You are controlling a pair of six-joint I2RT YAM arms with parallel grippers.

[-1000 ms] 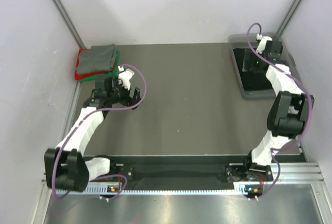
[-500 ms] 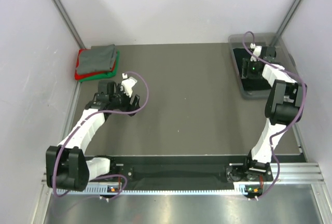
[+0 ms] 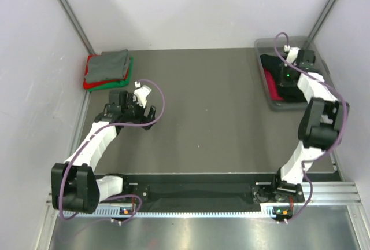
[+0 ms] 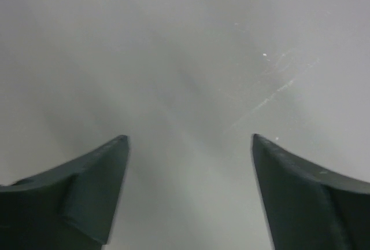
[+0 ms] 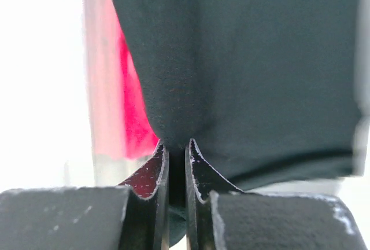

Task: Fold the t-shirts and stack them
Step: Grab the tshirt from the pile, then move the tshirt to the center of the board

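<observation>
A folded stack of t-shirts [image 3: 107,68] lies at the back left, grey on top of red and green. My left gripper [image 3: 148,114] hovers open to the right of that stack, over bare table; in the wrist view its fingertips [image 4: 110,163] stand wide apart with nothing between them. My right gripper [image 3: 283,83] reaches down into the clear bin [image 3: 261,45] at the back right. It is shut on a fold of the black t-shirt [image 5: 243,70], pinched between the pads at the gripper [image 5: 176,146]. A hot-pink t-shirt [image 5: 132,117] shows beneath the black one, along its left side [image 3: 270,82].
White walls close off the left, back and right sides. A metal rail runs along the near edge by the arm bases [image 3: 196,195]. The dark table top [image 3: 208,105] stretches between the stack and the bin.
My right gripper has closed on the black t-shirt in the bin and pulled it aside, uncovering hot-pink cloth. My left arm still hovers beside the stack, jaws open.
</observation>
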